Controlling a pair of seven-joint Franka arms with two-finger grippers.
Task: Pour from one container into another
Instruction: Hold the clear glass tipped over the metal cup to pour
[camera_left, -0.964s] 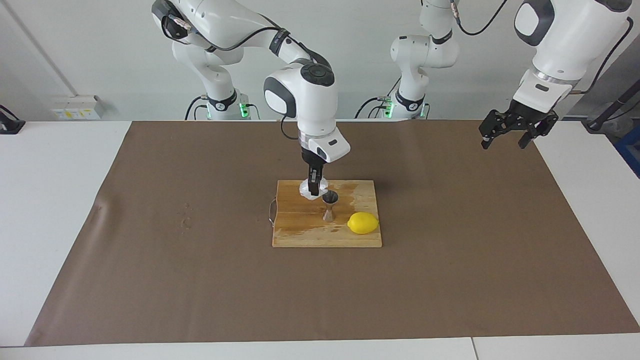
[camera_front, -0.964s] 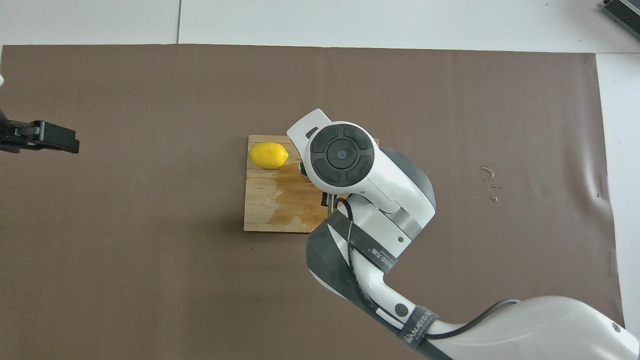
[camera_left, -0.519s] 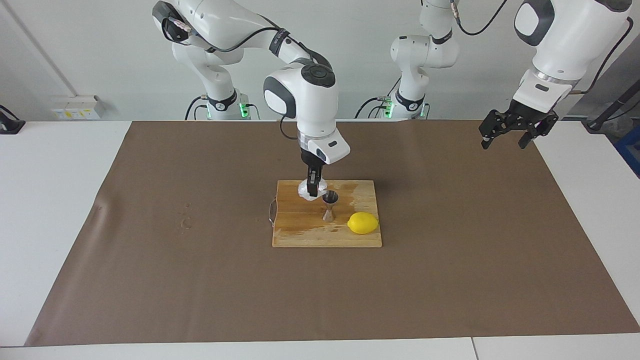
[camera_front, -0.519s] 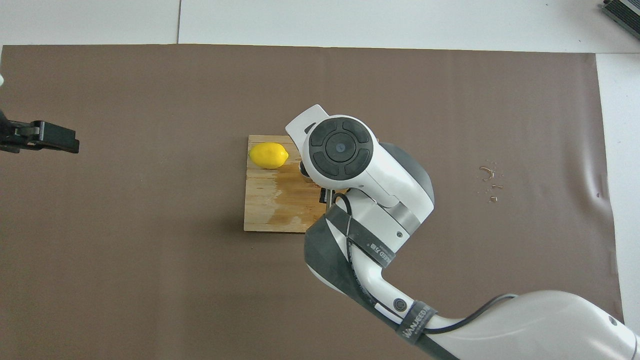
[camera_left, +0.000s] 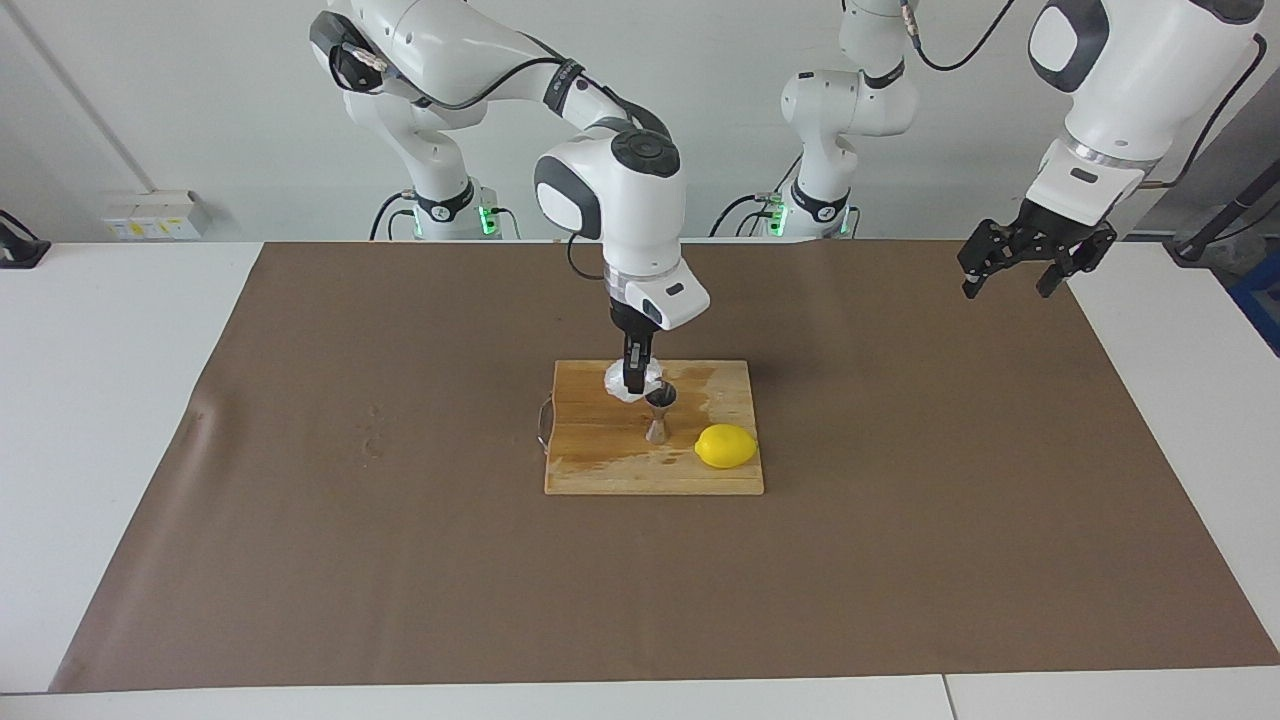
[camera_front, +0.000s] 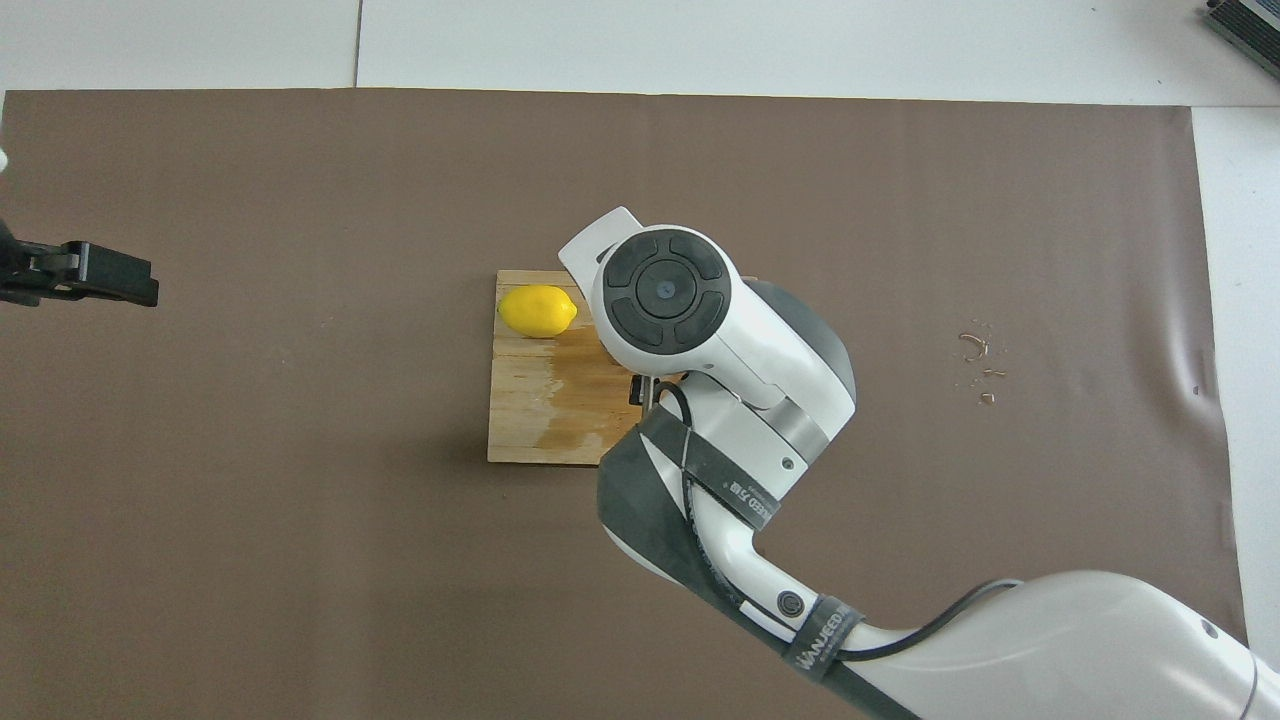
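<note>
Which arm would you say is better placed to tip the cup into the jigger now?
Right: the right gripper already holds the clear cup beside the jigger on the board. The left gripper waits over the mat's edge.

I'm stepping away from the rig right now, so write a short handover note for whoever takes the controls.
Right gripper: shut on the clear cup, held over the cutting board, right beside the jigger's rim.
Left gripper: open, waiting in the air over the brown mat at the left arm's end of the table.
Jigger: upright on the board, with the lemon beside it toward the left arm's end.
Done: cup picked up and brought to the jigger. The board has wet patches.
Left: tip the cup into the jigger; I cannot tell whether any liquid is in it yet. Then set the cup down.
</note>
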